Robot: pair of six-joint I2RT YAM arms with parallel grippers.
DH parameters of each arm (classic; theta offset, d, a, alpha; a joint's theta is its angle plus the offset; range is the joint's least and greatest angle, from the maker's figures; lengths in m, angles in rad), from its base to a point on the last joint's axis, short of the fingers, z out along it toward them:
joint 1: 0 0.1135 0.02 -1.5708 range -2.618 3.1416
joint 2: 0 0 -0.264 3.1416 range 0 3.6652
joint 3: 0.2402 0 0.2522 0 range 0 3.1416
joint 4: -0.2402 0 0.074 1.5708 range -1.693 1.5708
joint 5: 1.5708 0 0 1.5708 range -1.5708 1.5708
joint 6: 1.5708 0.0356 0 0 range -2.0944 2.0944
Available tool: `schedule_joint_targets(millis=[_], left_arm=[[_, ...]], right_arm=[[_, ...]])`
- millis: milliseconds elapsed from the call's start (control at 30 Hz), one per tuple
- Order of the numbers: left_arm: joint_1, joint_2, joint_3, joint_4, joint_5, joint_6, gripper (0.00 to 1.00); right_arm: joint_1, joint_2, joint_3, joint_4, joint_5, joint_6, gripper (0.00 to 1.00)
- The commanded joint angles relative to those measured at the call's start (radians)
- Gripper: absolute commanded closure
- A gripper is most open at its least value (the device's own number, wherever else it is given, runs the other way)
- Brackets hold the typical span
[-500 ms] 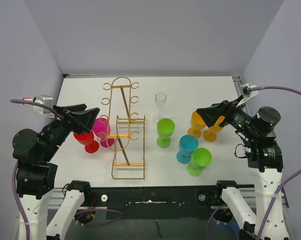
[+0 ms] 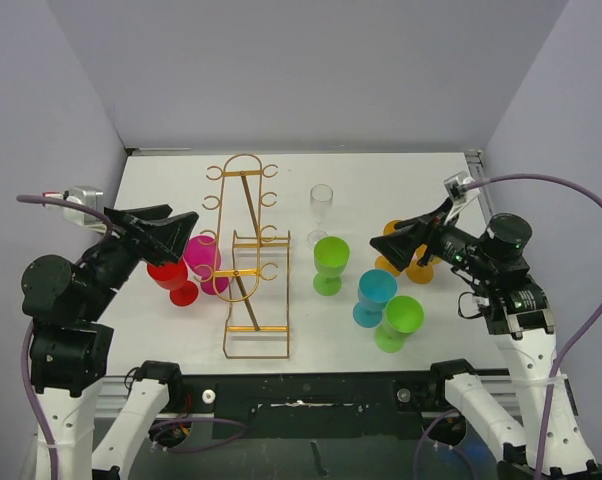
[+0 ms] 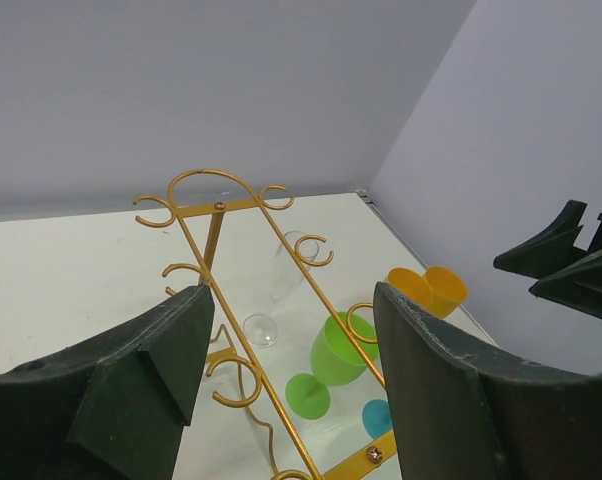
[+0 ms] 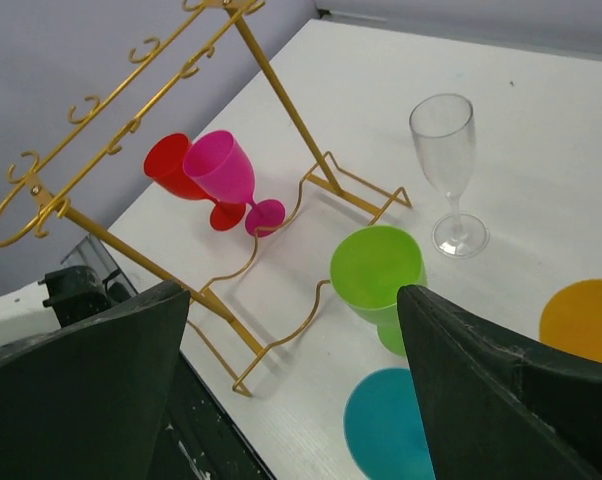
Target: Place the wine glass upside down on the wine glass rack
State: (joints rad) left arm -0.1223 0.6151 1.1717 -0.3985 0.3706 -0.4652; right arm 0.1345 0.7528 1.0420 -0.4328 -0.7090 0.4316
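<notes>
Counter [image 2: 401,180], as found: the gold wire rack [image 2: 243,272] stands left of centre on its rectangular base. Its rounded top lies toward the far wall, and all visible ring hooks are bare.

The clear wine glass [image 2: 321,212] stands upright on its foot, right of the rack and apart from it, toward the far side. Nothing touches it, and it is not yet on the rack.

The left gripper [image 2: 184,218] hangs above the counter left of the rack, over a red goblet [image 2: 169,276] and a pink goblet [image 2: 203,258], which stand close together by the rack's left side. In the left wrist view its fingers [image 3: 141,370] are spread wide with nothing between them, and they point across the rack.

The right gripper [image 2: 396,238] hangs at the right, aimed toward the middle of the counter. In the right wrist view its fingers [image 4: 481,380] are also spread wide and empty, with the wine glass ahead and clear of both.

Other items, all upright:
- A green goblet [image 2: 331,258] stands just nearer than the wine glass.
- A blue goblet [image 2: 374,295] and a second green goblet [image 2: 401,320] stand close together nearer the front.
- The orange goblets [image 2: 421,270] are partly hidden behind the right gripper.
</notes>
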Motion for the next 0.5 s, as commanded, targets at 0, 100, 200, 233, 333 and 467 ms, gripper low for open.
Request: schedule_joint_targets(millis=[0,100,200,233,333,467], left_arm=[[0.007,0.027,0.061,0.032,-0.010,-0.015,0.37],[0.007,0.047,0.073,0.021,-0.004,-0.028,0.37],[0.007,0.065,0.084,0.005,-0.001,-0.038,0.37],[0.007,0.069,0.087,0.002,-0.002,-0.039,0.37],[0.008,0.079,0.096,-0.017,-0.005,-0.038,0.37],[0.007,0.080,0.096,-0.036,-0.009,-0.036,0.38]], right_arm=[[0.123,0.020,0.015,-0.054,0.163,-0.070,0.14],[0.242,0.070,0.038,-0.086,0.355,-0.065,0.19],[0.372,0.147,0.082,-0.123,0.595,-0.047,0.25],[0.411,0.182,0.103,-0.136,0.671,-0.034,0.27],[0.491,0.304,0.174,-0.162,0.816,-0.013,0.32],[0.507,0.435,0.275,-0.153,0.936,0.040,0.42]])
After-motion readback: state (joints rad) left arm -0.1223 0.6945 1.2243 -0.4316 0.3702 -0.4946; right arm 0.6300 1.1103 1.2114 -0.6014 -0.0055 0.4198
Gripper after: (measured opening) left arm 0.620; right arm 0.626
